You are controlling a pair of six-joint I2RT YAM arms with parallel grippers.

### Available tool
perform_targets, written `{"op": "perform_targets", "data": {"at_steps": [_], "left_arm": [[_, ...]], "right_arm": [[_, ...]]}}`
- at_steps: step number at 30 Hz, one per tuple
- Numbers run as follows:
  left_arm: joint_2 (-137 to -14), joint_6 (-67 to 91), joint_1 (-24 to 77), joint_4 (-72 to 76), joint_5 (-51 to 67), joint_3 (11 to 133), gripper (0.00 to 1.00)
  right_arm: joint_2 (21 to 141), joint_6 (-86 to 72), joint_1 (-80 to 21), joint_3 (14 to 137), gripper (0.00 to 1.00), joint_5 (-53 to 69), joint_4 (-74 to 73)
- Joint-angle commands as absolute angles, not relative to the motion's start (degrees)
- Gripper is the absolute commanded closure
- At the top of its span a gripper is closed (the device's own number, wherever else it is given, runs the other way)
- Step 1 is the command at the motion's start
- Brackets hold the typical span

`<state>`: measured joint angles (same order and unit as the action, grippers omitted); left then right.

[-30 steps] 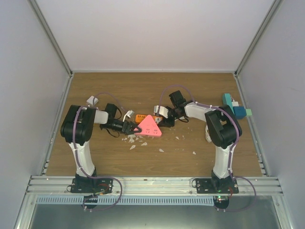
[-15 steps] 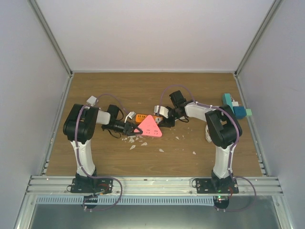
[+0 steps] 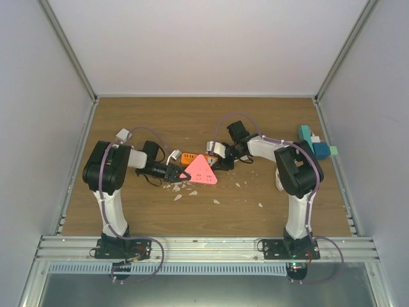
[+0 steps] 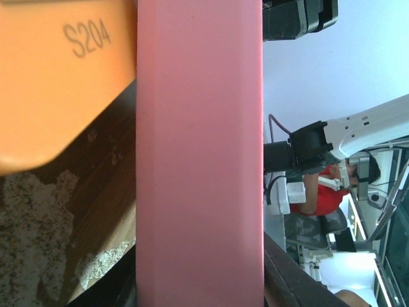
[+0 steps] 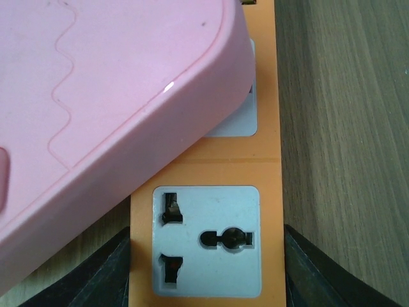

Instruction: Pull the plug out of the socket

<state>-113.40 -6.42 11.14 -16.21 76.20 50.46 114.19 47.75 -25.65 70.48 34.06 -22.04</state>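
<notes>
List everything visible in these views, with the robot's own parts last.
pink plug: one, pink, triangular, mid-table, lying over the strip.
orange power strip: one, orange with pale sockets, under the plug.
blocks: small cluster, teal and blue, table's right edge.
scraps: many, whitish, scattered near the plug.
table: one, brown wood.
left gripper: one, black, clamped on the plug's left corner.
right gripper: one, black, gripping the strip's right end.

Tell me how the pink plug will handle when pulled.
The pink plug looks like rigid moulded plastic, so probably won't flex. Its glossy shell may slip in the left gripper. Being wide and flat, it may tilt rather than leave the orange strip straight.
</notes>
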Motion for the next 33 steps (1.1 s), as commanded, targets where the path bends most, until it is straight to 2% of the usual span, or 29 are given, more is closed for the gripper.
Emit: {"op": "perform_targets", "data": {"at_steps": [1, 9, 24, 33], "left_arm": [[-108.54, -9.34, 12.35, -11.37, 73.55, 49.25, 0.92], [-102.78, -7.18, 13.80, -7.02, 69.57, 47.13, 0.99], [-107.13, -2.54, 11.82, -6.38, 84.70, 47.88, 1.00], [-109.45, 2.89, 11.79, -3.91, 87.81, 47.76, 1.00]], "right_arm": [[118.33, 43.44, -25.19, 70.89, 0.95, 30.52, -26.30], [118.81, 42.10, -24.96, 71.20, 0.98, 30.01, -26.06], [118.88, 39.85, -24.45, 70.84, 0.98, 25.82, -22.93], [119.26, 38.67, -24.43, 71.10, 0.98, 24.14, -22.03]]}}
